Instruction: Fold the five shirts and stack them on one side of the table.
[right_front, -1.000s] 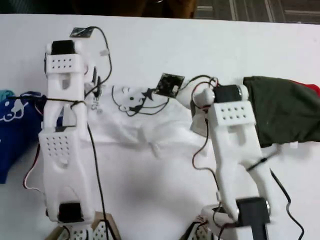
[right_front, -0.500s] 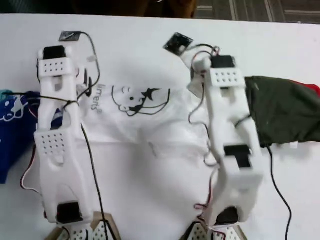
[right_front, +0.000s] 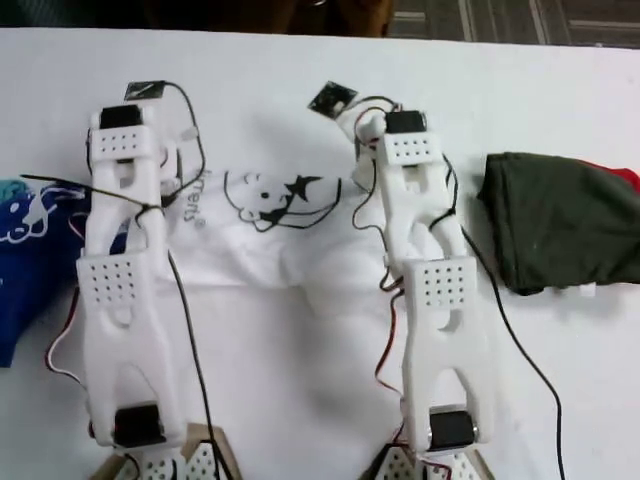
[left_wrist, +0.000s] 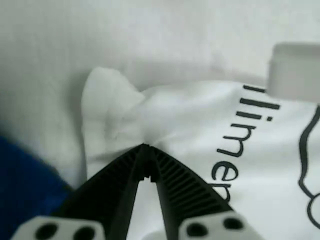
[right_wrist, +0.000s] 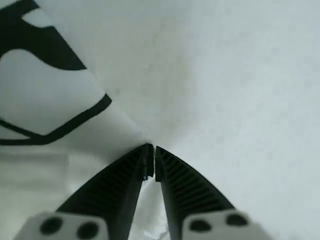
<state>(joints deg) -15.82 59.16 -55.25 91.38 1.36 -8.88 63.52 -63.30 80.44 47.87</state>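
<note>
Nearest, lower edge of the high view: the bases of the left arm (right_front: 120, 300) and right arm (right_front: 440, 300) stand side by side, with bare desk (right_front: 300, 390) between them.
White shirt (right_front: 270, 260): lies spread and rumpled at centre frame between the two arms, its black printed drawing facing up.
Left hand (left_wrist: 146, 150): pinched tight on a bunched corner of the white shirt, beside the printed lettering, at the shirt's left edge.
Right hand (right_wrist: 150, 150): fingers drawn together on a folded edge of the white shirt, next to the black print, at the shirt's upper right.
Blue shirt (right_front: 30, 260): crumpled at the left edge of the frame, just beside the left arm.
Dark green shirt (right_front: 560, 230): folded at the right of the frame, apart from the right arm.
Red shirt (right_front: 620, 178): a strip peeks out under the dark green shirt's far right corner.
</note>
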